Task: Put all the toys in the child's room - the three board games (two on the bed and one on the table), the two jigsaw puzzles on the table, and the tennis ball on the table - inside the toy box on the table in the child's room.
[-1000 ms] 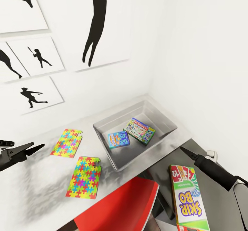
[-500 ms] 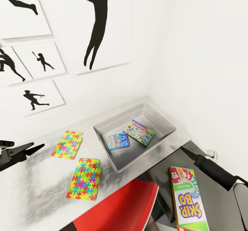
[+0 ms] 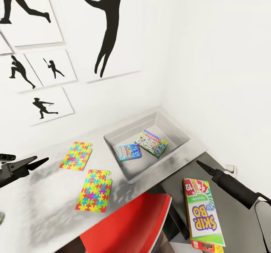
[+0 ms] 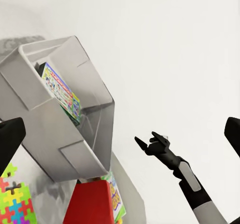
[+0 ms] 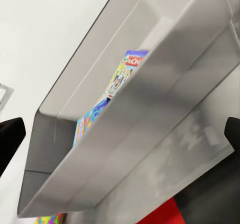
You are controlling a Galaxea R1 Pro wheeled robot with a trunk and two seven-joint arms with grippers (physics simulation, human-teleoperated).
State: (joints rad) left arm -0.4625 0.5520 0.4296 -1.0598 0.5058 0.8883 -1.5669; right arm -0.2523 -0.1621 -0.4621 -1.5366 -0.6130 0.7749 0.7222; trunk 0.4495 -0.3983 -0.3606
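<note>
Hanging right claw [image 3: 200,165]: mine, poised off the near-right corner of the large shallow light-grey toy box [image 3: 171,127], fingers spread wide with nothing between them.
Left claw [image 3: 23,166]: well to the left of the toy box, above the pale mottled table [image 3: 45,200], fingers likewise apart and empty.
White-green "SKIP-BO" board game box [image 3: 203,212]: below and in front of the toy box's near-right corner, lower than the tabletop, just beside the red chair [image 3: 128,226]. I cannot tell what it rests on.
Already inside the toy box: the small blue game box [image 3: 130,152] and the colourful pale "Monopoly" box [image 3: 151,143], lying flat, side by side.
Left of the toy box: two thin multicoloured jigsaw puzzle boards [image 3: 76,155] [image 3: 94,191], flat on the table, apart from each other.
How the SKIP-BO box should handle: I judge it light, stiff cardboard with a glossy printed skin, so fairly slippery, and its broad faces would dent under a hard pinch.
Where I would take hold: across the thin dimension at a long edge, near the middle of its length, so it does not swing in my fingers.
How the puzzles should handle: very thin and flush with the table, so I expect I must catch an edge.
</note>
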